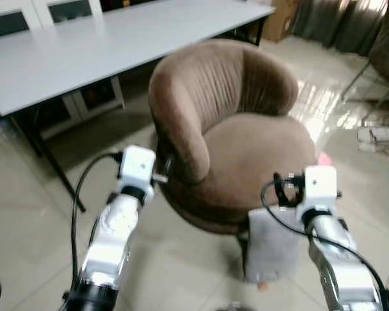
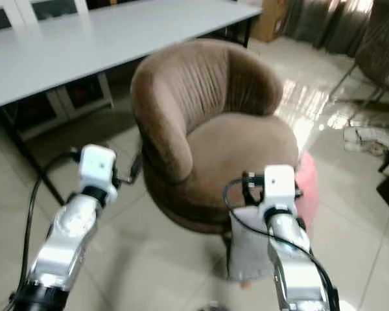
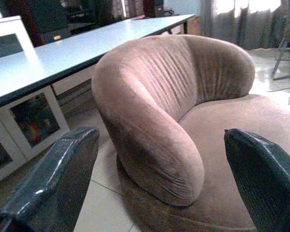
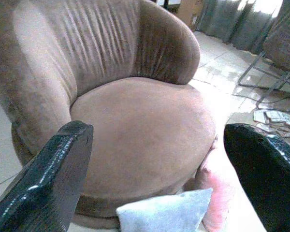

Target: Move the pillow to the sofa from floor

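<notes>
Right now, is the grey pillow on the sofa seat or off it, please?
Off it: the grey pillow leans on the floor against the brown sofa's front edge; its seat is bare.

Pillow (image 1: 272, 246) before sofa (image 1: 233, 129), perhaps touching.

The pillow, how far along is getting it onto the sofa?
Done: the robot faces the brown sofa. In hand: both grippers are open and raised, the right gripper above the grey pillow, the left gripper toward the sofa's arm. Left: the pillow leans on the floor against the sofa, not yet grasped or lifted onto the seat.

Home living room: brown sofa (image 1: 246, 149), long table (image 1: 104, 45).
</notes>
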Tool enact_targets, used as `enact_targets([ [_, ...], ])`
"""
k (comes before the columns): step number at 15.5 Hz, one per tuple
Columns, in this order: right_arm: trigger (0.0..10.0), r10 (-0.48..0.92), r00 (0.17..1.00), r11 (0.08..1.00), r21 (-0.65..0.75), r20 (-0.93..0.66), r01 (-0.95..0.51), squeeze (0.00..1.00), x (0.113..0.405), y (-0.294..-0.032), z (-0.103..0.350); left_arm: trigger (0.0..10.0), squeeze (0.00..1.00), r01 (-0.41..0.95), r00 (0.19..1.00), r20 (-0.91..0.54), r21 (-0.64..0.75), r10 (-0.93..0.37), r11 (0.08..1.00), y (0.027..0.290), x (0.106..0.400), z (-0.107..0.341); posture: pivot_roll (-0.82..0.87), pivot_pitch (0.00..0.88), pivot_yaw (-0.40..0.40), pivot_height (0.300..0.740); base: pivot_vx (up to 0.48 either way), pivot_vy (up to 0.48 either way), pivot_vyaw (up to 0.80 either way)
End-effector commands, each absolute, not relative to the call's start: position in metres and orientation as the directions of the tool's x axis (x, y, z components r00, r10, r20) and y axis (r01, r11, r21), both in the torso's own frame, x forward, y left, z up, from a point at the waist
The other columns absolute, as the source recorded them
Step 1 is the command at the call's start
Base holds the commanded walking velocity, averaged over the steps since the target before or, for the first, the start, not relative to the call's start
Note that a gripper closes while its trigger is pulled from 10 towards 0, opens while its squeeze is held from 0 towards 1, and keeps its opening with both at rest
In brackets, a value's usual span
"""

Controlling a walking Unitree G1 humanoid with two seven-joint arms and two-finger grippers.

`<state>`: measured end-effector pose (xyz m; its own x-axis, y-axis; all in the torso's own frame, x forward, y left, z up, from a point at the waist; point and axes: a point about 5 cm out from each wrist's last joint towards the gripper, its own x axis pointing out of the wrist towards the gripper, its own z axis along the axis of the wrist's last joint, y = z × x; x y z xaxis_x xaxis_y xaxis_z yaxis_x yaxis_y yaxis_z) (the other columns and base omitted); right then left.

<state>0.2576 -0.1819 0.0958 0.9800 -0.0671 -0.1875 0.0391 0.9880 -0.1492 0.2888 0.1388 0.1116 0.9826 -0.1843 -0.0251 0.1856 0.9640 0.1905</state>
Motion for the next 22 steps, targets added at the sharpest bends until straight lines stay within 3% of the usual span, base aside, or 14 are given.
enact_targets([
  [1,10.0,-0.038,0.982,0.988,-0.155,-0.184,0.009,0.00,0.2608,-0.1734,0.0980,10.0,0.00,0.151,0.988,-0.023,0.212,-0.150,0.965,0.1484,0.2890,0.1131,-0.07,0.000,-0.005,0.740,0.000,0.000,0.00],
  [4,10.0,-0.048,0.980,0.990,-0.138,-0.191,0.022,0.00,0.2602,-0.1745,0.0971,10.0,0.00,0.163,0.986,-0.016,0.197,-0.163,0.967,0.1472,0.2890,0.1147,-0.07,0.000,-0.005,0.740,0.000,0.000,0.00],
  [9,10.0,-0.054,0.980,0.992,-0.126,-0.191,0.030,0.00,0.2589,-0.1750,0.0972,10.0,0.00,0.184,0.983,-0.028,0.206,-0.182,0.961,0.1460,0.2906,0.1120,-0.08,0.000,0.002,0.740,0.000,0.000,-0.78],
  [19,10.0,-0.061,0.979,0.993,-0.116,-0.195,0.039,0.00,0.2576,-0.1740,0.0964,10.0,0.00,0.202,0.979,-0.031,0.219,-0.200,0.954,0.1454,0.2923,0.1118,-0.08,0.000,0.010,0.740,0.000,0.320,-0.78],
  [22,10.0,-0.070,0.976,0.990,-0.135,-0.207,0.042,0.00,0.2571,-0.1745,0.0946,10.0,0.00,0.226,0.973,-0.026,0.283,-0.228,0.932,0.1404,0.2927,0.1136,-0.08,0.000,0.014,0.740,0.000,-0.249,-0.78],
])
